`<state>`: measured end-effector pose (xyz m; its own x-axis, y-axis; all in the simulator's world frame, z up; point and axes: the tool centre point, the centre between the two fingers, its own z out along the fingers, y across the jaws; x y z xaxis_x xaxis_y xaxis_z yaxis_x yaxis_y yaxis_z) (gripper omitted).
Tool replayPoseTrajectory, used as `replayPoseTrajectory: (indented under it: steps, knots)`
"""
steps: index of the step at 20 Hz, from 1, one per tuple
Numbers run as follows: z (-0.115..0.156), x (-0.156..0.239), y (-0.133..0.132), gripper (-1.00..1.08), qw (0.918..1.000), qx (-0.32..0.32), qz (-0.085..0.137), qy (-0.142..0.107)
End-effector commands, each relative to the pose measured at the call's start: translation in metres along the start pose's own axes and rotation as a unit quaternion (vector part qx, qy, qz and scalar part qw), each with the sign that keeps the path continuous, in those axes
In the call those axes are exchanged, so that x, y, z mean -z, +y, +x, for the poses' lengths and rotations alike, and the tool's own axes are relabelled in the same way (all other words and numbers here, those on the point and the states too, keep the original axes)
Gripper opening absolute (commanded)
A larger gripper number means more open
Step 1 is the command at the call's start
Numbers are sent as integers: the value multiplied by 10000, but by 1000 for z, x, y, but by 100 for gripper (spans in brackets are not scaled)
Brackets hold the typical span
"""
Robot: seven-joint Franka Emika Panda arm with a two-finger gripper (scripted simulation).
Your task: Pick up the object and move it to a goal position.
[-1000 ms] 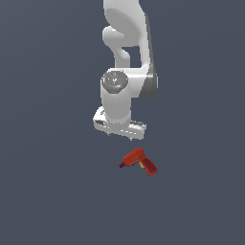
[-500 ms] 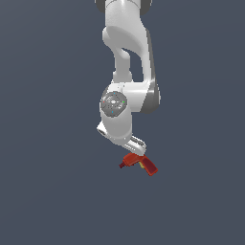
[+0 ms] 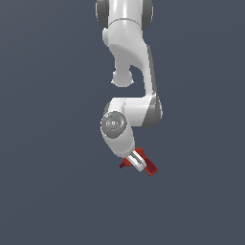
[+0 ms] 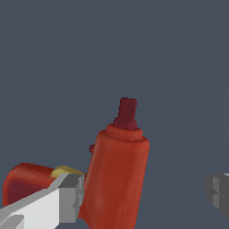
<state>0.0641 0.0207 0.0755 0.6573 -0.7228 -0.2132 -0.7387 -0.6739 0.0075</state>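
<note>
Object: small red pistol-shaped power drill (image 4: 117, 179), barrel standing nearly upright, slightly tilted.
Nose: dark red stepped tip (image 4: 127, 113) capping the barrel.
Handle: red grip (image 4: 27, 184) branching off sideways, with a yellow patch (image 4: 67, 171) where it meets the barrel.
Gripper (image 4: 145, 199): one grey-padded white finger (image 4: 67, 197) touching the barrel's side; the other grey pad (image 4: 218, 191) well apart, jaws spread wide.
Background: plain dark grey-blue surface (image 4: 67, 67).

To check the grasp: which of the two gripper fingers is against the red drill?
The finger beside the yellow patch of the drill appears to touch it; the other finger stands clear.
</note>
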Motion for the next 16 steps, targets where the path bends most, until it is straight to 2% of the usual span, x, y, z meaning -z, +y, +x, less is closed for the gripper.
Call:
replayPoseTrajectory:
  steps: [1,8,16]
  knots:
    - [1,-7,-6,108,9996,-266,14,-76]
    - [3,-19,-15,108,9973,-702,26,-207]
    - [3,-23,-16,108,9968,-769,25,-229]
